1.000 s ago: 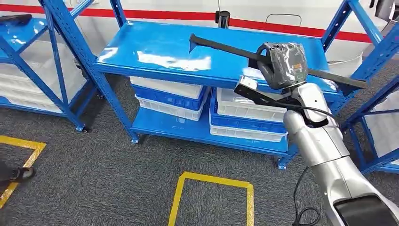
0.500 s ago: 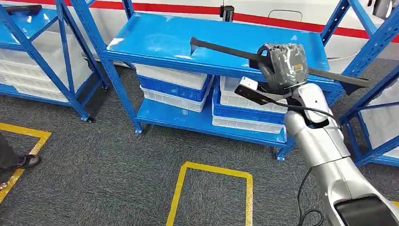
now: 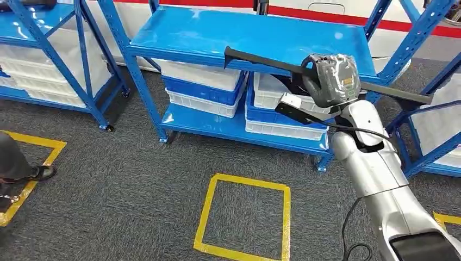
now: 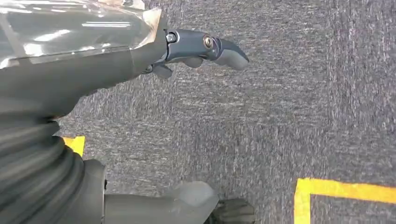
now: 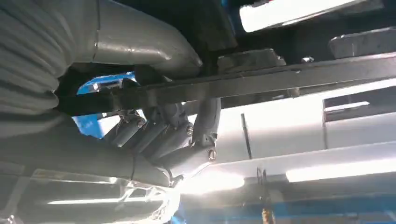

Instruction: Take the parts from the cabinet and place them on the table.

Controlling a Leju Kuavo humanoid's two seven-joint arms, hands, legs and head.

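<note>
Right arm raised, left arm hanging

The silver right arm climbs from the lower right of the frame; its right hand (image 3: 330, 79) grips a long black bar (image 3: 272, 62). The left hand (image 4: 198, 49) hangs with fingers apart, holding nothing.

A blue metal shelving unit (image 3: 179, 41) stands on grey carpet (image 3: 125, 179), its top shelf glossy and catching reflections. Beneath that shelf, white and blue plastic crates (image 3: 201, 89) sit stacked on the lower shelf, with a second stack of crates (image 3: 277, 117) just beside them. A second blue rack (image 3: 49, 60) stands to the left, holding more white crates (image 3: 32, 81). Part of another blue rack (image 3: 429, 109) shows at the right edge. On the carpet, yellow tape forms a square outline (image 3: 244, 217) in front of the middle rack. More yellow tape (image 3: 38, 157) lies at the left, where a person's shoe (image 3: 41, 173) rests on it. A red stripe (image 3: 326, 16) runs along the white wall behind the racks.
</note>
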